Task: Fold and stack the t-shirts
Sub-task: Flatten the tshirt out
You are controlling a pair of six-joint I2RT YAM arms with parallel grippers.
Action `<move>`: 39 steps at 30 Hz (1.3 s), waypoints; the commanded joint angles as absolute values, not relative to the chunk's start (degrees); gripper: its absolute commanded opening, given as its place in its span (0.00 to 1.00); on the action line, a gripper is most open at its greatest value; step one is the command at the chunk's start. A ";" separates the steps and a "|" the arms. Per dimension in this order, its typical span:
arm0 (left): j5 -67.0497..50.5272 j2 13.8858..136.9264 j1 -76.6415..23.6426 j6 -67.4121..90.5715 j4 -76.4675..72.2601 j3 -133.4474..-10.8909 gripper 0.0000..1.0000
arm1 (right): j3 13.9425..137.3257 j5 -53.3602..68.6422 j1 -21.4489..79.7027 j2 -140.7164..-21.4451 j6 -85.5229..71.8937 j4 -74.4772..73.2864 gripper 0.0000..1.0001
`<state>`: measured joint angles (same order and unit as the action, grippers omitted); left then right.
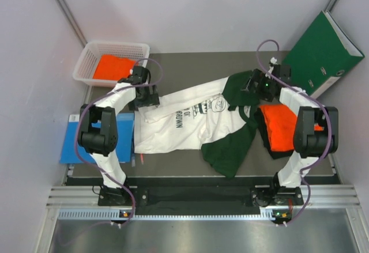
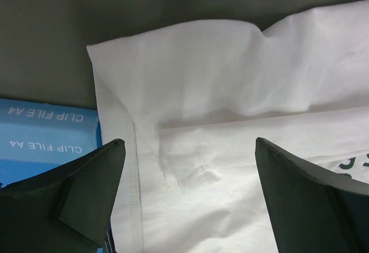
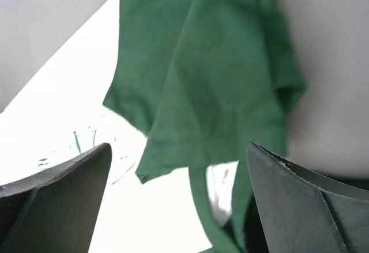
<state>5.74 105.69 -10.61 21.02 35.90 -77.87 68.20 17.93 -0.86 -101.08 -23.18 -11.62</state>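
Observation:
The white t-shirt with dark green sleeves lies spread across the middle of the table, chest print up. My left gripper is open just above its white hem corner, with the fingers either side of the cloth. My right gripper is open above the upper green sleeve and collar. A folded orange t-shirt lies at the right under the right arm, on a dark cloth. Another orange t-shirt lies in the basket.
A white mesh basket stands at the back left. A flat blue clip file lies at the left table edge and shows in the left wrist view. A green binder leans at the back right.

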 commanded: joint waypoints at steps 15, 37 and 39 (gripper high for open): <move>1.58 100.11 -10.55 21.53 30.94 -73.48 0.99 | 43.15 26.90 -0.44 -92.21 -49.92 19.34 0.90; 1.32 100.46 -10.63 21.80 30.23 -72.25 0.99 | 43.42 23.91 4.57 -92.46 -50.89 17.14 0.85; 1.41 100.46 -10.63 21.80 30.23 -72.16 0.99 | 43.59 23.91 4.66 -94.21 -51.41 17.92 0.85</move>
<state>1.10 102.96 -10.61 21.32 32.45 -72.51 43.48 24.08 3.77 -91.85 -50.09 14.46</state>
